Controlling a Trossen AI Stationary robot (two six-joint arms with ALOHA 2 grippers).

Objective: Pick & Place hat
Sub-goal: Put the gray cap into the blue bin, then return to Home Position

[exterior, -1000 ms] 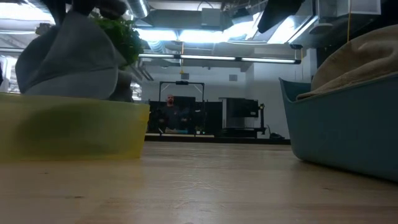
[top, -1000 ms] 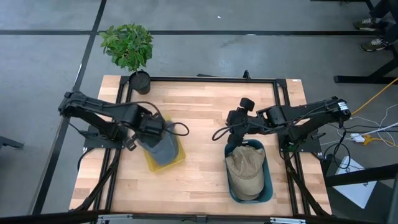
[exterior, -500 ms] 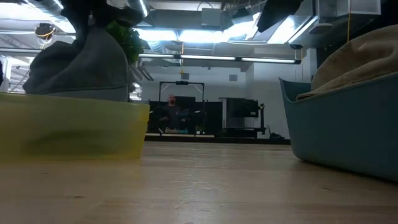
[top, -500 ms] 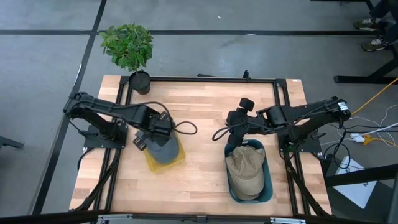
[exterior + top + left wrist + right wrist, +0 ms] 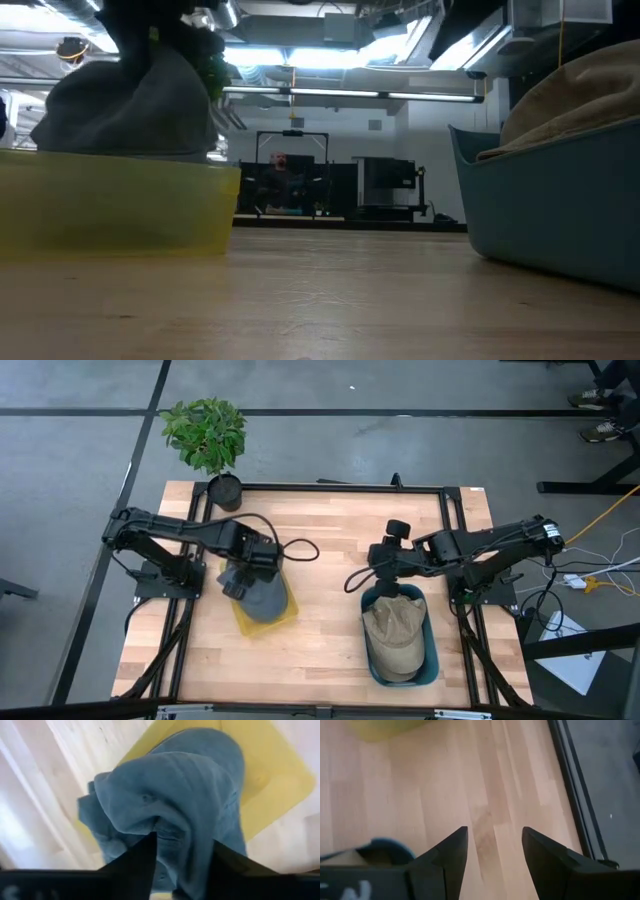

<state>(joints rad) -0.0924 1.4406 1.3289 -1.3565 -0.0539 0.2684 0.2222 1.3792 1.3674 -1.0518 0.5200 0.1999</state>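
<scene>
Left hand over grey hat

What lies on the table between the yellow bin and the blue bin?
Nothing: between the yellow bin and blue bin is bare wood, shown in the high and low views.

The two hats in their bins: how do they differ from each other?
The grey-blue hat lies crumpled in the yellow bin, spilling over its rim; the tan hat sits inside the teal bin. The left gripper is right over the grey-blue hat; the right gripper hangs beside the tan one. Both are caps resting in bins.
</scene>
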